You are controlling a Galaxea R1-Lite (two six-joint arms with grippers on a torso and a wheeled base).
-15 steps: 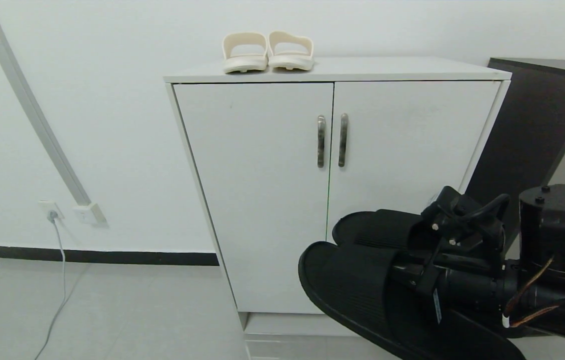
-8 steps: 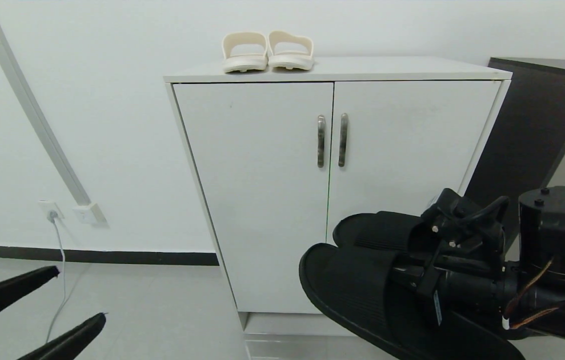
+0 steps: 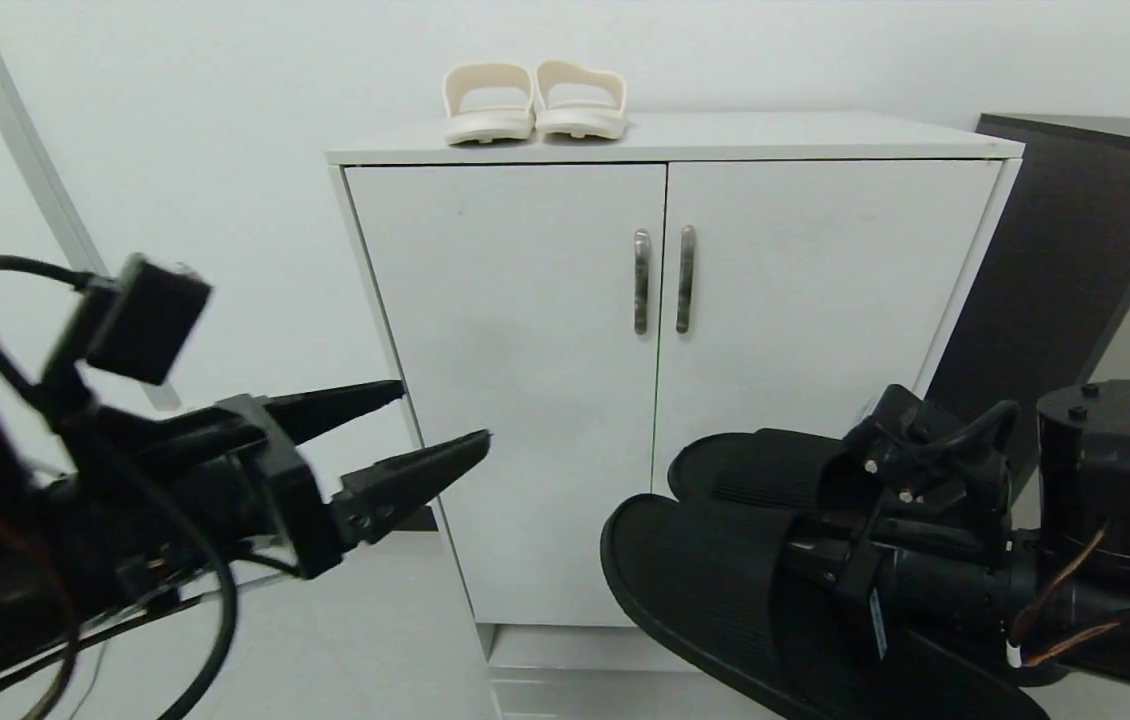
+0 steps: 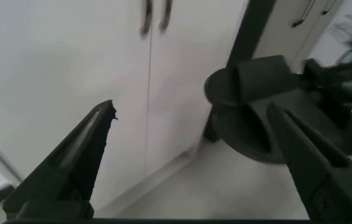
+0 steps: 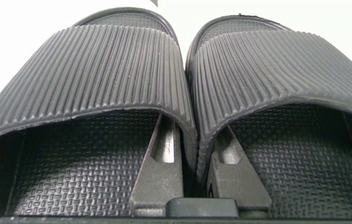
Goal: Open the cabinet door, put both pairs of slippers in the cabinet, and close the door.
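Observation:
The white cabinet (image 3: 525, 400) stands against the wall with both doors shut, its two metal handles (image 3: 663, 281) side by side at the middle. A cream pair of slippers (image 3: 535, 100) sits on its top. My right gripper (image 5: 194, 155) is shut on the black pair of slippers (image 3: 715, 560), one finger inside each strap, pinching their touching sides together low in front of the right door. My left gripper (image 3: 445, 411) is open and empty, level with the left door's lower half near its hinge edge. In the left wrist view, the left gripper (image 4: 191, 109) has the black slippers (image 4: 256, 106) beyond it.
A dark panel (image 3: 1075, 260) stands to the right of the cabinet. A grey conduit (image 3: 15, 130) runs slantwise down the wall on the left. Grey tiled floor (image 3: 375, 640) lies open in front of the cabinet's left side.
My left arm has come up from the lower left and swung in toward the left door, gripper open. The right arm with the black slippers has barely shifted.

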